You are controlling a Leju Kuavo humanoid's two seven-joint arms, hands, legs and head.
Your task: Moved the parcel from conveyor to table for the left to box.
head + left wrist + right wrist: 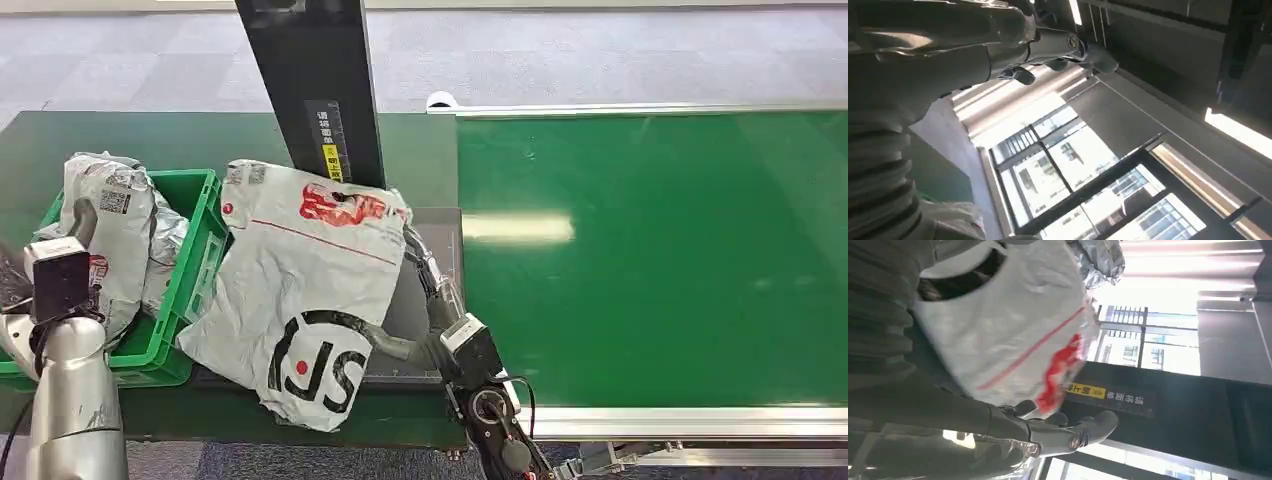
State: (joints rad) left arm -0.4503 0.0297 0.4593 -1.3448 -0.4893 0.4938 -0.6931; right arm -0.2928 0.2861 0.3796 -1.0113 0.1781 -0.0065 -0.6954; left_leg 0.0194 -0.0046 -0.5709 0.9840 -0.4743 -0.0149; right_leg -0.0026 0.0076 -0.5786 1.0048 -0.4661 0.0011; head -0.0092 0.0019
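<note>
Right hand (1048, 432) is reaching under the parcel (305, 290), fingers (1098, 422) stretched out along its underside, seemingly supporting it rather than pinching. The parcel is lying on the table (420, 150), its edge leaning against the green bin (190, 270). Left hand (1048, 45) is pointing upward, fingers loosely curled, holding nothing.

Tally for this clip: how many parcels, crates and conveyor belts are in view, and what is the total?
White parcels with red and black print: 2, the white parcel lying over the table beside the crate and the white parcel inside the crate
Grey parcels: 1, the grey parcel inside the crate
Green crates: 1, the green crate
Conveyor belts: 1, the green conveyor belt
Total: 5
</note>
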